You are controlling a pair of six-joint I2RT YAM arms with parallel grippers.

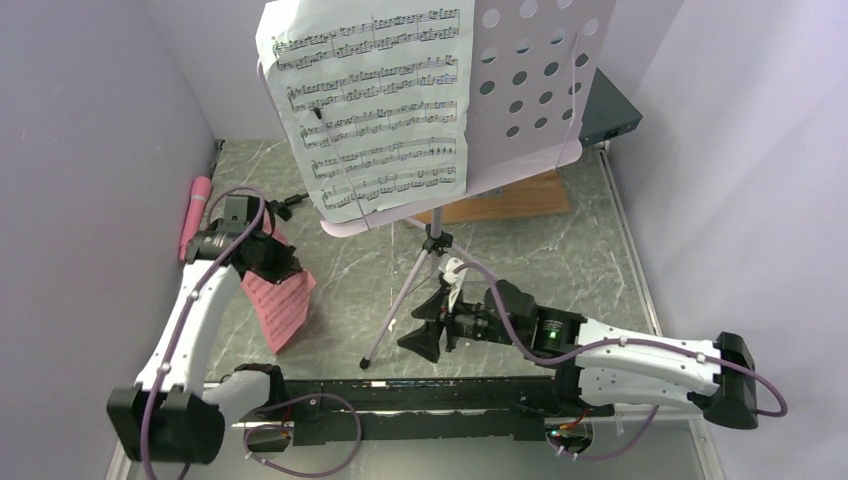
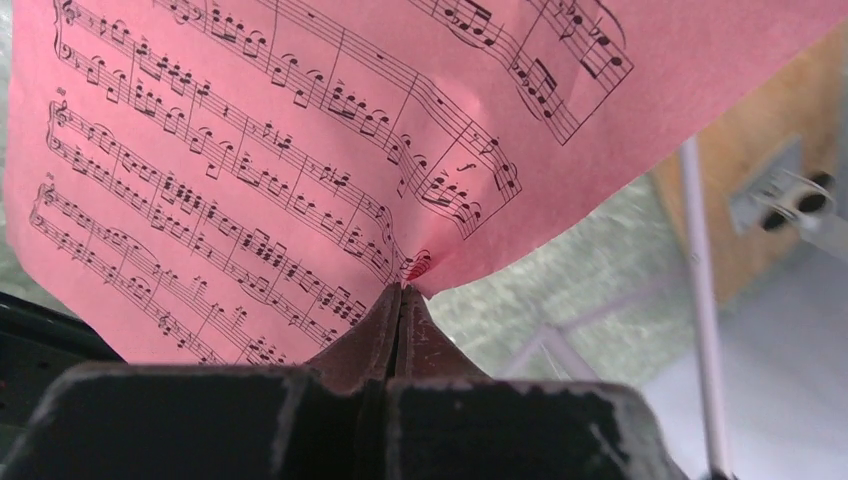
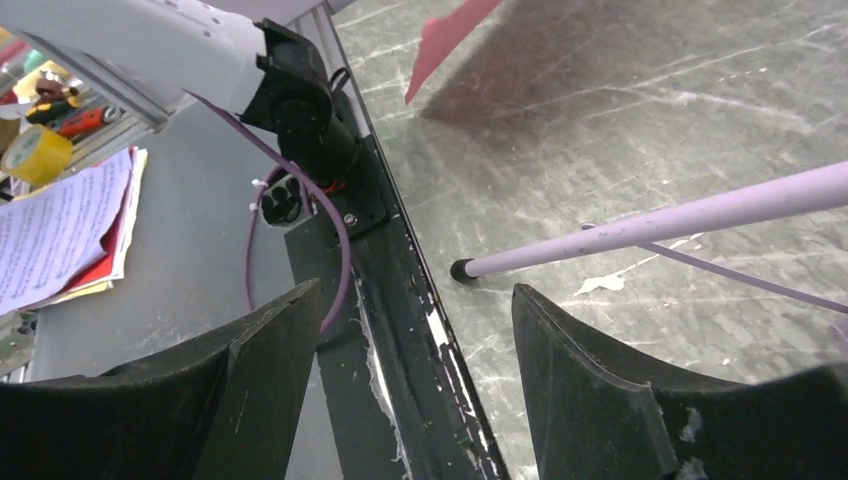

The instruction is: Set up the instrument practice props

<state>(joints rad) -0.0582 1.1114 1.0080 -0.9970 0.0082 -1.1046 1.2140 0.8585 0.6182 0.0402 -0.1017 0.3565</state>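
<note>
The folding tripod point(image 1: 425, 262) stands near the middle of the marble table point(image 1: 570, 260) and carries the lavender perforated desk point(image 1: 535, 85); a white music sheet point(image 1: 375, 105) leans on the left half of that desk, its lower edge on the ledge. Left of the tripod, the left gripper point(image 2: 402, 292) has its fingers pressed together on the edge of the pink music sheet point(image 2: 300, 150); the paper is wrinkled at the pinch; in the top view it hangs down from the claw, and whether its lower corner touches the table I cannot tell. Further left of the tripod, close to the wall, the pink microphone point(image 1: 194, 215) lies flat; a small black stand point(image 1: 290, 207) is between the microphone and the tripod, partly hidden by the arm. Just right of the tripod's near leg, the right gripper point(image 3: 415, 300) is well above the table, its fingers wide apart with nothing between them; the rubber foot point(image 3: 462, 268) of that leg shows beyond the gap. Behind the tripod lies a wooden board point(image 1: 510, 197); behind and right of the tripod is a dark box point(image 1: 612, 112).
</note>
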